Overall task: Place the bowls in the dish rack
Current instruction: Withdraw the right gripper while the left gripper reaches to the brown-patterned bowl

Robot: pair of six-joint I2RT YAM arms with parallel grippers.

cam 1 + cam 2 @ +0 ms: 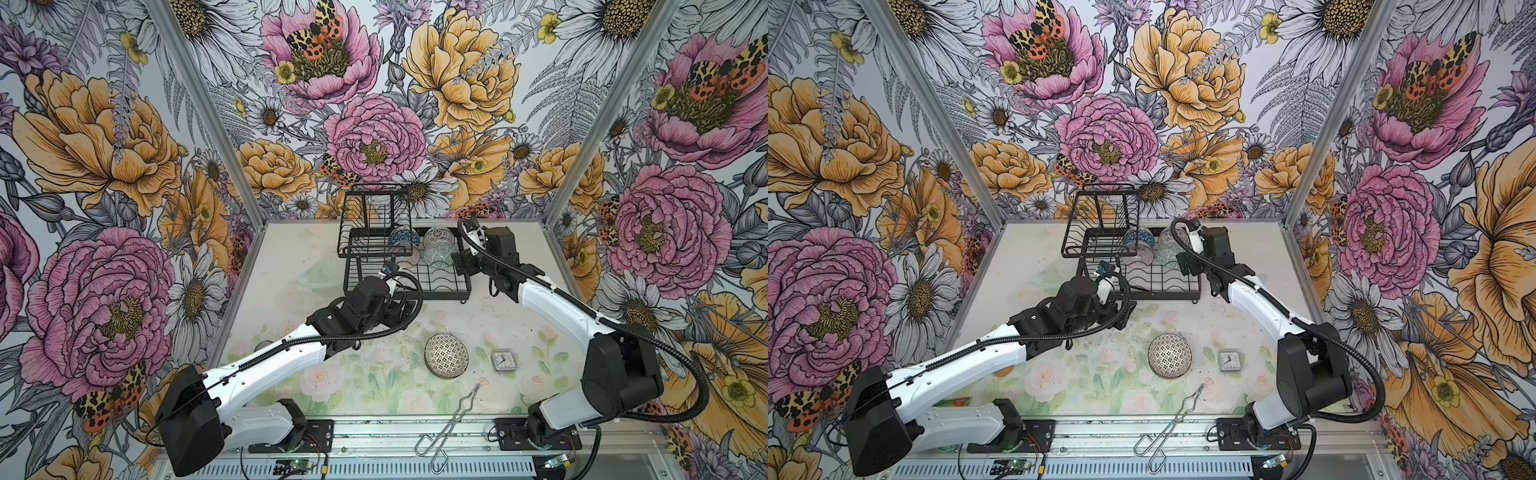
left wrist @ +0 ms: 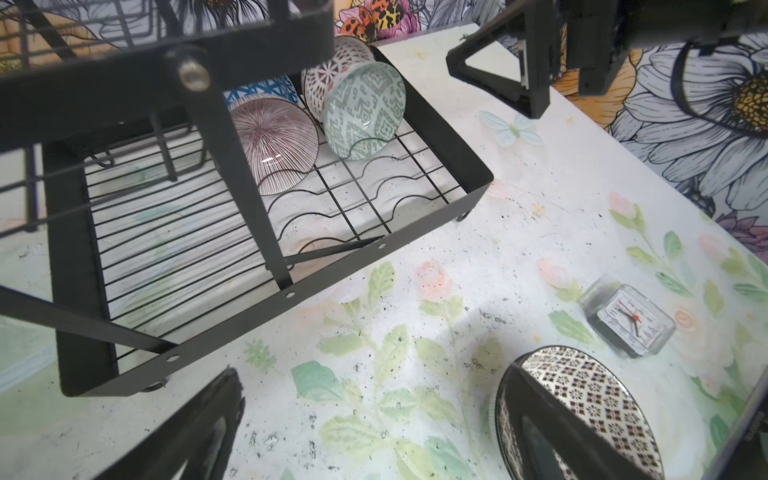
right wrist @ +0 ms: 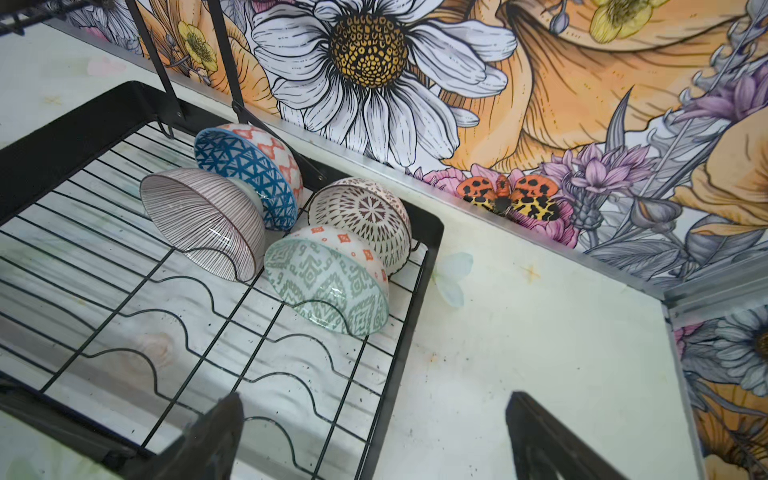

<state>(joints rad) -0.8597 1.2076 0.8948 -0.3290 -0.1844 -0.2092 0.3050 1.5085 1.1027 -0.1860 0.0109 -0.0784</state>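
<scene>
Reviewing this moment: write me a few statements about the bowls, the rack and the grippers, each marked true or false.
1. The pink-striped bowl and the green-grey bowl stand on edge in the dish rack. True.
2. The black-white mosaic bowl is in the rack too. False: it sits on the table, left of the small clock.
3. The right gripper grips the blue-triangle bowl. False: it is open and empty; that bowl stands in the rack.
4. The left gripper is open, holding nothing. True.

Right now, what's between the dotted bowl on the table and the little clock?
Nothing: bare table between bowl and clock, shown in both top views.
</scene>
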